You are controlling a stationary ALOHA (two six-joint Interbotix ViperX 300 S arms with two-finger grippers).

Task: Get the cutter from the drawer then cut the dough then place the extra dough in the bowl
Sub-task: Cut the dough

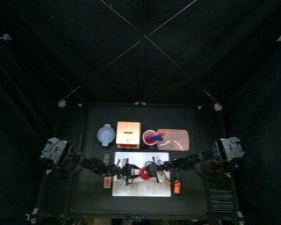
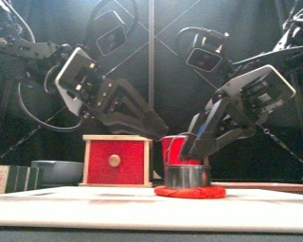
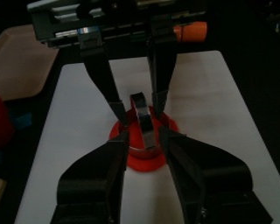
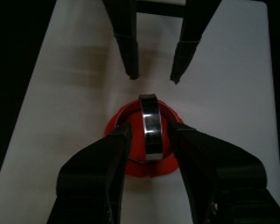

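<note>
The cutter (image 2: 186, 176) stands on the red dough (image 2: 189, 192) near the middle of the white cutting board (image 2: 79, 197), its metal wall upright and its lower edge set on the disc. The right gripper (image 3: 136, 103) comes down on it from above, with both jaws closed on the cutter's upper part (the wrist views show that part edge-on, so I cannot tell rim from wire handle). The left gripper (image 4: 156, 77) hangs above the dough with its jaws apart, touching neither dough nor cutter. The cutter looks rigid, light and smooth. A hold this high may let it tip or slip between the pads, so a square downward press suits it better than a sideways pull. The dough looks soft and probably a little tacky. It is likely to cling to board and metal, stretch when lifted, and tear if pinched at one thin spot. The outer ring is best taken at its outside edge, low against the board. The blue-grey bowl (image 1: 105, 134) sits well apart at the back left, beside the wooden box (image 1: 129, 134).
</note>
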